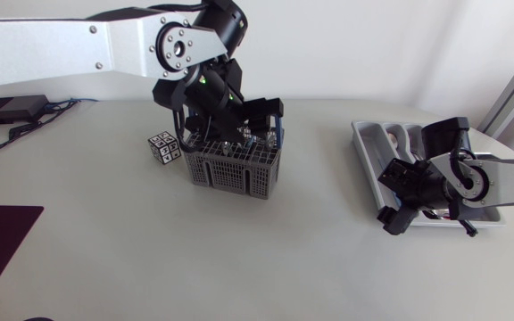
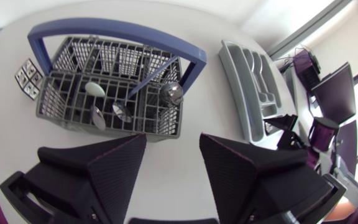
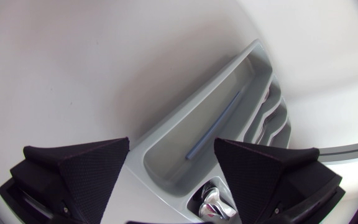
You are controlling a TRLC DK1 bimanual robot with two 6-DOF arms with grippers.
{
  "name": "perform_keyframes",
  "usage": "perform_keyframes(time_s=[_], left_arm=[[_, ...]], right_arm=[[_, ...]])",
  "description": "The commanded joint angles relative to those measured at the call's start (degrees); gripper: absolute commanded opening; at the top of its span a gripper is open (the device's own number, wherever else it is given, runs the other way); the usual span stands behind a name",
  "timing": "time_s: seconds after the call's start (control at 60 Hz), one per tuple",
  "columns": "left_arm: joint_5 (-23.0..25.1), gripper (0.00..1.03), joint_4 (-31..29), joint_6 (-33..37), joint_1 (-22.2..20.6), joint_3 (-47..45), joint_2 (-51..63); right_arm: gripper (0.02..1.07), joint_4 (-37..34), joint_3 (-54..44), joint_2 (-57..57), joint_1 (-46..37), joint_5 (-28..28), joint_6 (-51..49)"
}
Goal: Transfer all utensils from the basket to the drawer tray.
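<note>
While left tool (image 2: 173, 148) hangs over basket (image 2: 47, 104) — right tool (image 3: 171, 150) over tray (image 3: 229, 79) — both gape empty.

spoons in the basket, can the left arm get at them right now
Probably yes: the left pincer hangs open over the basket, with the spoons standing bowl-up; only the blue handle arching across might crowd the approach.

- No legible text, number or brand is seen in any view.
- Black-and-white coded marker squares are borne by the small cube (image 1: 165, 147) beside the basket (image 1: 230, 171).
</note>
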Motion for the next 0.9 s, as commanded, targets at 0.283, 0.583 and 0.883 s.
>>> perform_keyframes(time_s=[0.283, 0.583, 0.883], left_arm=[[2.92, 0.67, -13.49, -14.82, 4.95, 8.71, 8.18], [2.57, 0.44, -13.93, -19.39, 7.06, 13.54, 11.61], [2.57, 0.33, -13.84, -21.06, 7.68, 17.14, 14.60]], right_arm=[[1.00, 0.92, -2.70, -0.09, 0.35, 0.14, 0.65], [1.00, 1.62, -3.06, 0.35, 0.35, 0.14, 0.65], [1.00, 2.32, -3.14, 0.79, 0.35, -0.03, 0.56]])
